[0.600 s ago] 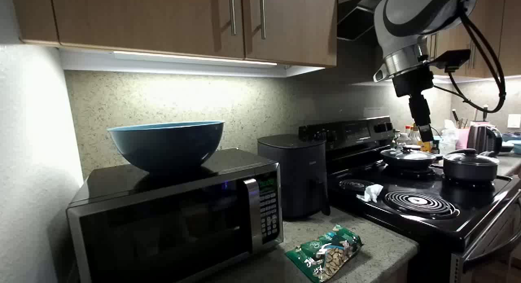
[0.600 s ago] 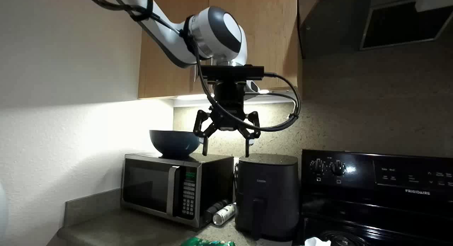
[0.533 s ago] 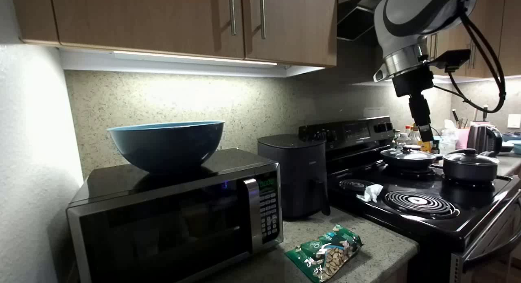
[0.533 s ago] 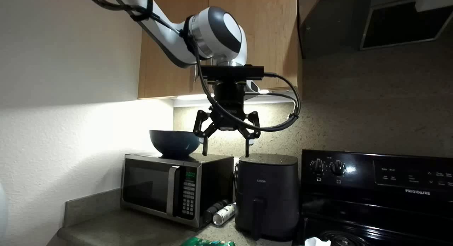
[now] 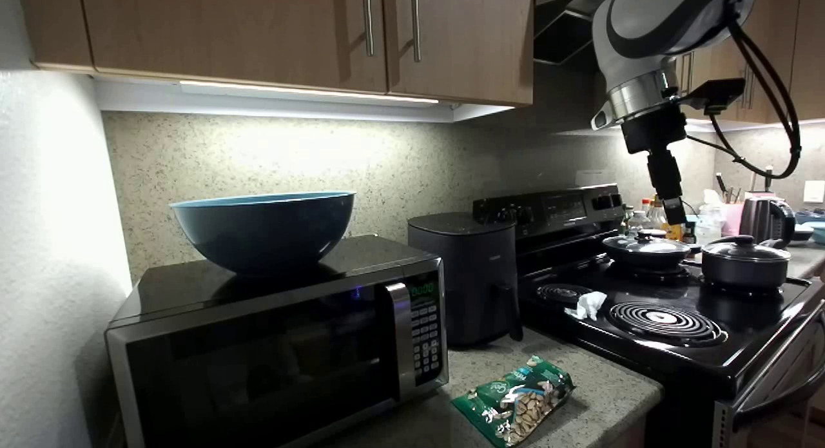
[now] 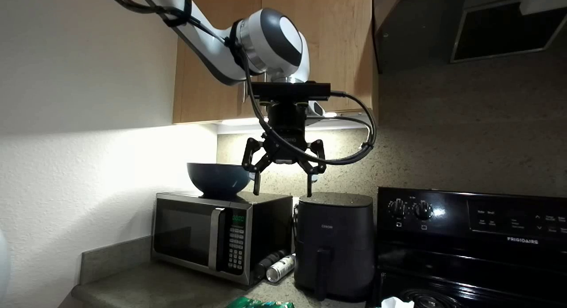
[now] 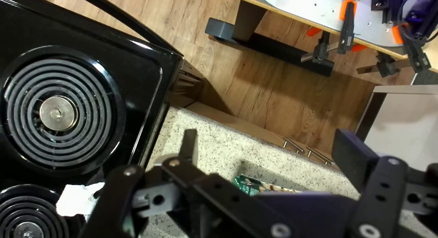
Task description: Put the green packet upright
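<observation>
Nothing's budged: my hand (image 6: 283, 194) spread, empty; green packet (image 5: 515, 401) still flat on surface (image 5: 606, 378), near side, uprighting's ahead imo.

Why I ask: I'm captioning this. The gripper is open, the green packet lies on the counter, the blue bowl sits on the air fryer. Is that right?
No, the blue bowl sits on the microwave, not the air fryer, in both exterior views; the gripper and green packet are as described.

One packet (image 5: 515, 399), one large bowl (image 5: 267, 235), one microwave (image 5: 258, 354), one air fryer (image 5: 461, 287), one stove (image 5: 628, 288), one pan (image 5: 646, 257), one pot (image 5: 746, 269).
</observation>
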Robot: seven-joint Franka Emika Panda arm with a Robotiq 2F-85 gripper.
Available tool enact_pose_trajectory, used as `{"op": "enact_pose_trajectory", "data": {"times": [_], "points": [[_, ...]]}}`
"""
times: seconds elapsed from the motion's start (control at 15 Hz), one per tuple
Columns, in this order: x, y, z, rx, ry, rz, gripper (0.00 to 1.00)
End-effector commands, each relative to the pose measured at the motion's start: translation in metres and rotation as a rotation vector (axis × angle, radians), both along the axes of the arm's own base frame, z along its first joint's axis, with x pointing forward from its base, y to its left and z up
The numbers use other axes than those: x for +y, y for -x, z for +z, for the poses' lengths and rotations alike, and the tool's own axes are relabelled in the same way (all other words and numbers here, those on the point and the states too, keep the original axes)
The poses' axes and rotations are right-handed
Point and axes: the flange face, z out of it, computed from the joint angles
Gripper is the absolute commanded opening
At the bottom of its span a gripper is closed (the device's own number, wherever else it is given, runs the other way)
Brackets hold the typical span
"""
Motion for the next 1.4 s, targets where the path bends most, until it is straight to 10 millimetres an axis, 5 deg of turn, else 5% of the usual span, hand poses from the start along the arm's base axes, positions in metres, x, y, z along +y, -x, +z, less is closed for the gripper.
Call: {"op": "enact_pose_trajectory", "data": {"times": [0.0,0.4,0.93,1.33], "points": [[0.018,-0.011,-0.028,0.021,-0.037,-0.027,1.00],[0.062,-0.028,-0.091,0.052,-0.018,0.039,1.00],[0.070,-0.034,-0.103,0.077,-0.018,0.066,1.00],[0.145,-0.048,-0.158,0.176,0.020,0.197,1.00]]}}
